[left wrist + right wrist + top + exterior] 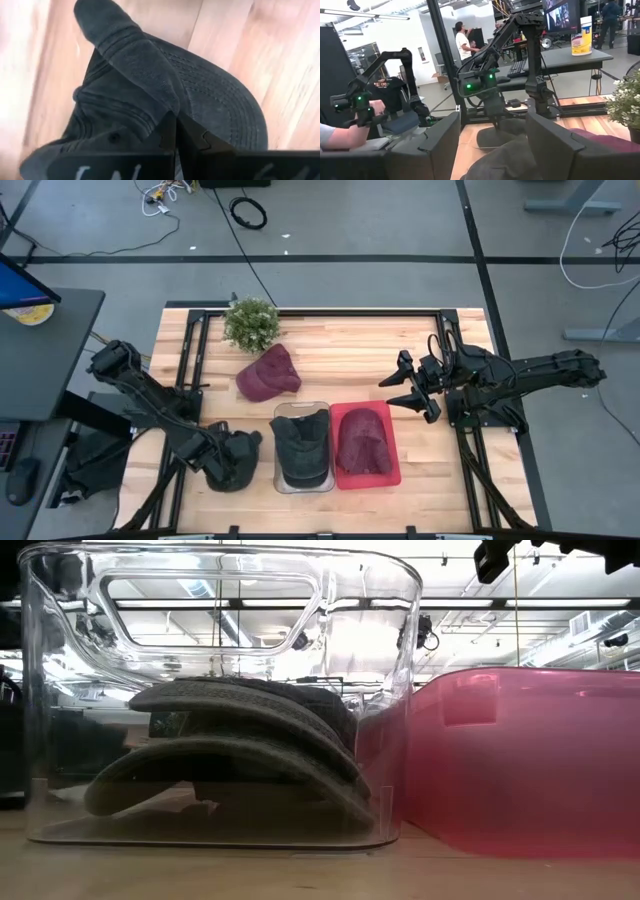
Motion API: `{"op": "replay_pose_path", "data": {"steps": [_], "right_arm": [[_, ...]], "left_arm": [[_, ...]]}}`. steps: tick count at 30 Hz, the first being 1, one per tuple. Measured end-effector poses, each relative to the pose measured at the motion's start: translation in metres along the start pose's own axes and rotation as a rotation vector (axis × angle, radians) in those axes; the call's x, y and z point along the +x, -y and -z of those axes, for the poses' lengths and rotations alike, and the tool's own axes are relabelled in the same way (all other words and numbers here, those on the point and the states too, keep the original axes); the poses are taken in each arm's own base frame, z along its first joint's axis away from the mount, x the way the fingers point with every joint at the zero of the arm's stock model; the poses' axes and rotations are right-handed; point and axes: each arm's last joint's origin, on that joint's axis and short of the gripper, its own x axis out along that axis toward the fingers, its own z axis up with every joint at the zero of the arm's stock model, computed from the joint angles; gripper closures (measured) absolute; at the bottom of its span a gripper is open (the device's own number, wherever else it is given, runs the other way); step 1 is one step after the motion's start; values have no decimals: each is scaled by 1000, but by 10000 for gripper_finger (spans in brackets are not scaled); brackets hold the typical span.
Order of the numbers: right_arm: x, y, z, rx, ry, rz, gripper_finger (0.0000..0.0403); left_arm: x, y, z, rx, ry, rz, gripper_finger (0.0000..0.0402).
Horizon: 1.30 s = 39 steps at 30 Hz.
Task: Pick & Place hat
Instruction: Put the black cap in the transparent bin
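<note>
Grey concrete floor (380, 220) around the wooden table (350, 345), crossed by dark tape lines. Coiled black cable (248, 213) at 12 o'clock, white cable (590, 250) at 2 o'clock. Dark desk (45, 350) at 9 o'clock. Overhead strip lights (560, 602) under the ceiling. Beyond, a grey desk (570, 55) bearing a wipes canister (582, 35).

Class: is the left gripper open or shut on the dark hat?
Shut: the left gripper pinches a fold of the dark hat, its fingers pressed together.
</note>
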Motion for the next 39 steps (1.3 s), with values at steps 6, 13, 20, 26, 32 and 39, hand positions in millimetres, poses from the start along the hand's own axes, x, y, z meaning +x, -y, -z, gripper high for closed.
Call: {"op": "replay_pose_path", "data": {"steps": [6, 13, 20, 26, 32, 39], "right_arm": [[0, 0, 0, 10, -2, 0, 172], [0, 0, 2, 30, -16, 0, 172], [1, -5, 3, 32, -22, -26, 172], [1, -5, 3, 36, -23, -29, 172], [1, -5, 3, 43, -23, -28, 172], [1, -5, 3, 43, -24, -28, 172]], "left_arm": [[-18, 1, -11, 63, 176, -28, 399], [-59, 17, -25, 57, 403, -48, 399], [-87, 28, -22, 75, 585, -78, 399], [-91, 32, -34, 98, 689, -88, 399], [-81, 47, -66, 155, 774, -51, 399], [-57, 49, -99, 206, 769, -70, 399]]}}
